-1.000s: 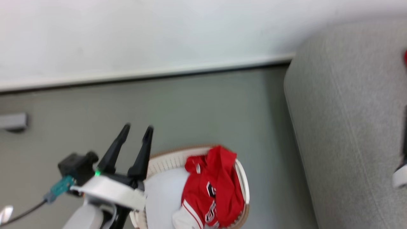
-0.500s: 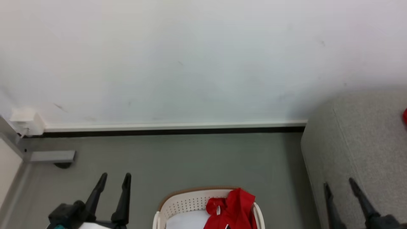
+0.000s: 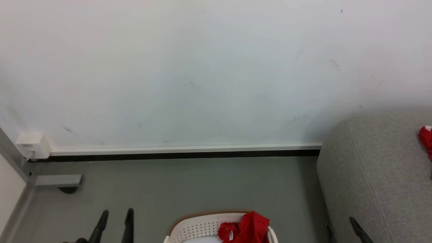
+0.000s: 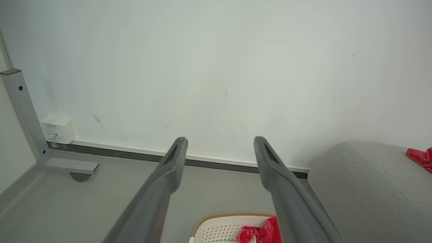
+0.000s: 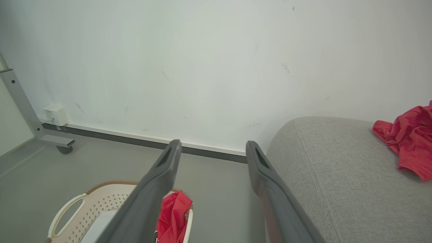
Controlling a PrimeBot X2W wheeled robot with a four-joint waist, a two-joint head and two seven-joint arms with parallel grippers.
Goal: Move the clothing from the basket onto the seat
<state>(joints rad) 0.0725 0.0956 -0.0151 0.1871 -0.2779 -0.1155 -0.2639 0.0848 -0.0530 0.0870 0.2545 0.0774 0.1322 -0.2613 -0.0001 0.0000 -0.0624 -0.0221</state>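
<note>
Flooring (image 3: 202,185) of smooth grey runs back to a plain white wall (image 3: 202,67) with a white skirting strip over a dark band. At the floor's left edge stands a grey metal frame leg (image 3: 57,180) below a white socket box (image 3: 32,145).

The oval cream-white perforated plastic basket (image 3: 199,227) with a brown woven-look rim stands on the floor near the large light grey upholstered seat (image 3: 378,175). Bright red clothing (image 3: 248,229) is heaped at the basket's rim on the seat side. A second crumpled red garment (image 3: 426,136) lies on the seat's top, well away from its rounded corner.

The right wrist view adds the basket's white loop handle (image 5: 65,212), its pale lining (image 5: 101,222), and more of that garment.

The left gripper (image 4: 220,139) and the right gripper (image 5: 213,144) hang in the air, fingers parted wide, gripping nothing.
</note>
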